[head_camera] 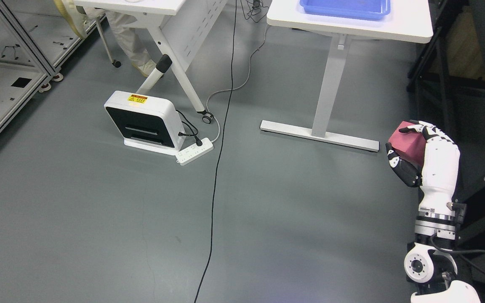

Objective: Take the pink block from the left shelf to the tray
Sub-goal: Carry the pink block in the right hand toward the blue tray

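Pink block (406, 145) sits in the right hand (421, 153) at about four o'clock in the head view, held up in the air over the grey floor (78, 210). The fingers (430, 130) curl over its top edge and the thumb presses from below, so the grasp looks firm. The left hand is out of sight.

Judging by this, the pick is done: the block is off any shelf and the carry is what remains. The blue tray (345, 8) lies on the white tabletop (402, 25) at one o'clock, well apart from the hand and partly cut off by the upper edge. Left to do: bring the block over the tabletop, lower it into the tray and release.

Between hand and tray stands the tabletop's white leg (329, 84) with its flat foot bar on the floor, and the tabletop's near edge must be cleared from above. A dark frame (440, 75) rises at three o'clock, just beside the hand, and could catch the arm on a wide swing. Further off, at ten to eleven o'clock, are a white box-shaped device (143, 122) with a power strip (194, 151), a black cable (221, 126) running down the floor, a second table (175, 25) and a person's legs (131, 38); none lies in the likely path.
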Controlling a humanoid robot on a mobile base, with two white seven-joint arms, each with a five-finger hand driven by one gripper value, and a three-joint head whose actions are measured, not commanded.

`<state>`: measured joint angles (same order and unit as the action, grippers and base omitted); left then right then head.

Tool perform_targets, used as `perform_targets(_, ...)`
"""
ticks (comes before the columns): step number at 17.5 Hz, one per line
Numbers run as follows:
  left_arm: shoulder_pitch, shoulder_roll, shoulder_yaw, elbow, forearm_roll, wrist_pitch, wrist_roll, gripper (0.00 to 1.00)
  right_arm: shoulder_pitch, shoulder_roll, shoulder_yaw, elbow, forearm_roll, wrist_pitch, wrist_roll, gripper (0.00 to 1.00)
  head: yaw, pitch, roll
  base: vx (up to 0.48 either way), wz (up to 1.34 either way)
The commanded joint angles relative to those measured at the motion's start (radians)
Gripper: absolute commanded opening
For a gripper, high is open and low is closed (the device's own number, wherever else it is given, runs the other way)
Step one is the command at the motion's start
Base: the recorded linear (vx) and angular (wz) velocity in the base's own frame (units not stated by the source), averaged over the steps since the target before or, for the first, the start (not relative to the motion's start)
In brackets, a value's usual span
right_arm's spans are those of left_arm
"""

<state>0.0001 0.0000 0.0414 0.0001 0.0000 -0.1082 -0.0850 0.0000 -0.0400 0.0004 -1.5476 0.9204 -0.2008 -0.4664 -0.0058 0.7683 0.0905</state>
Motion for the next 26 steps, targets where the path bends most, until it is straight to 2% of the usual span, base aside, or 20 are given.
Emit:
perform_targets(1, -0.032, 0.017, 0.0, -0.018, 0.0, -0.001, 0.001, 1.0, 0.003, 0.0, 0.033, 0.0, -0.002, 0.0, 0.0, 0.03, 0.0, 0.0, 0.0, 0.201, 0.21)
perform_targets(26, -0.032, 0.017, 0.0, -0.018, 0.0, -0.001, 0.001, 1.0, 0.002, -0.001, 0.035, 0.001, -0.002, 0.0, 0.003, 0.03, 0.0, 0.0, 0.0, 0.335, 0.0)
